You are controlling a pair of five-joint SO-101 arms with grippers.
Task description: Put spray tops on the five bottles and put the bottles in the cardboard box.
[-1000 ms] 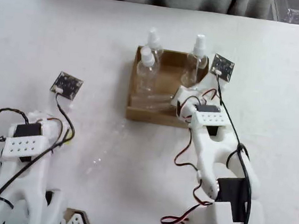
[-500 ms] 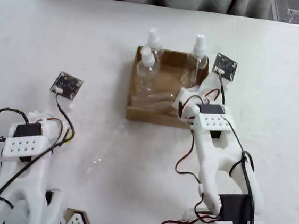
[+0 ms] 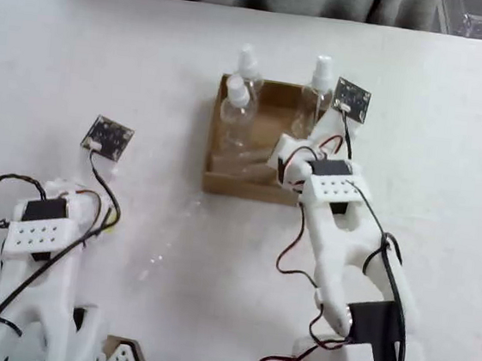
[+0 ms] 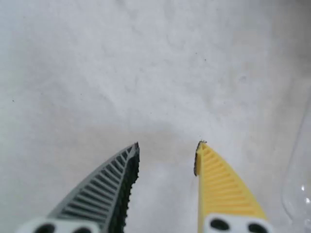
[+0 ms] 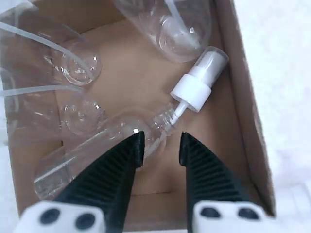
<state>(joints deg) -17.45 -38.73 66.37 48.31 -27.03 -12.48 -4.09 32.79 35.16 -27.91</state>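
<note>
High view: the box [image 3: 213,139] sits mid-bench [image 3: 108,46]. Three bottles [image 3: 235,111] stand along its far side, and a lying bottle [image 3: 243,159] rests across the near side. The right claw [image 3: 288,160] hangs over the box's near right corner. The left arm is at the near left, well apart from the box.

Left wrist view: the left claw [image 4: 166,145] is released, jaws apart, with nothing between them, over bare bench.

Right wrist view: the right claw is released, tips parted above the lying bottle's shoulder. Its spray top [image 5: 197,87] looks only partly seated, though the angle is poor.
</note>
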